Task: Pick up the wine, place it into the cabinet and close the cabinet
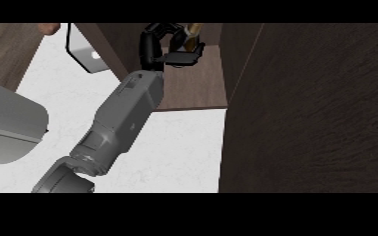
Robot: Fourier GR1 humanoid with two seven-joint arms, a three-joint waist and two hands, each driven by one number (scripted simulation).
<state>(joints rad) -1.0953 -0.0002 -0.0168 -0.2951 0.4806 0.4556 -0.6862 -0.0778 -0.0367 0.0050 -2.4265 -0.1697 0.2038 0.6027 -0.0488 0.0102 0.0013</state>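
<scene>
My grey forearm (122, 122) reaches up over the white table (184, 145); my robot hand (166, 47) is curled around the wine (193, 37), holding it inside the cabinet (199, 85), whose dark door (303, 115) stands open to its right

A pale, speckled white bench (184, 145) fills the middle of the view, evenly lit, with no strong shadows on it. Dark brown wood stands all round it: a tall panel (303, 115) covers the whole right side from top to bottom, a lighter brown wooden board (196, 87) lies flat at the upper centre just beside that panel, and a further strip of brown wood (16, 50) shows at the upper left. At the left edge a rounded grey shape (18, 125) overlaps the bench, and a small grey rounded plate (90, 57) lies near the top left.
</scene>
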